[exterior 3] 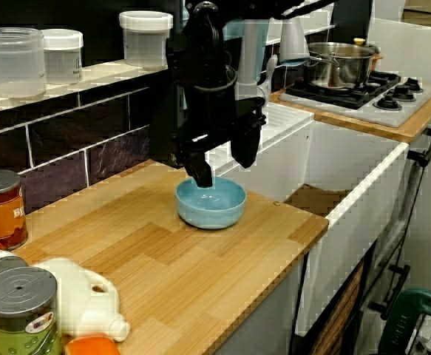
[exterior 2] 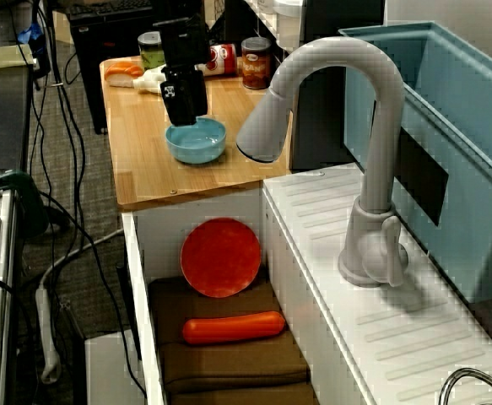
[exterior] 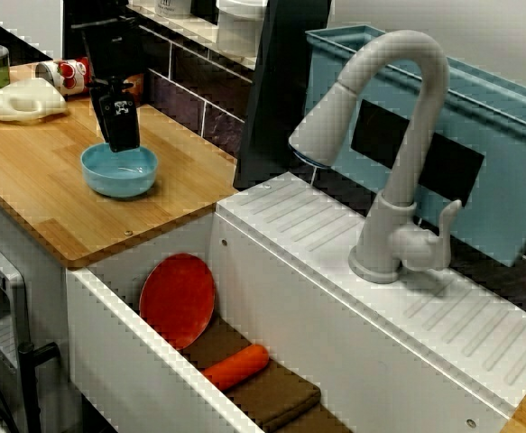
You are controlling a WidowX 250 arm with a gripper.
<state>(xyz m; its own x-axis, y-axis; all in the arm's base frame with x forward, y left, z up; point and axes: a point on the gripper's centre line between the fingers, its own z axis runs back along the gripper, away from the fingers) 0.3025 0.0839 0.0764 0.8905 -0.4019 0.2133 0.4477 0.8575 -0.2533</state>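
Low over the wooden counter (exterior 3: 148,251), the black two-finger claw (exterior 3: 224,171) hangs spread open, one finger at the 10 o'clock rim of a small round light-blue bowl (exterior 3: 211,209). Probably light, stiff and slick: pinch its rim. A white sink (exterior 3: 326,281) lies at 3 o'clock.

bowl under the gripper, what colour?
Light blue, no pattern. The bowl shows best in the view from the side.

tool (exterior 3: 223,168) abv bowl (exterior 3: 210,208) – plate (exterior 2: 221,257), carrot (exterior 2: 234,327) in sink (exterior: 145,370)
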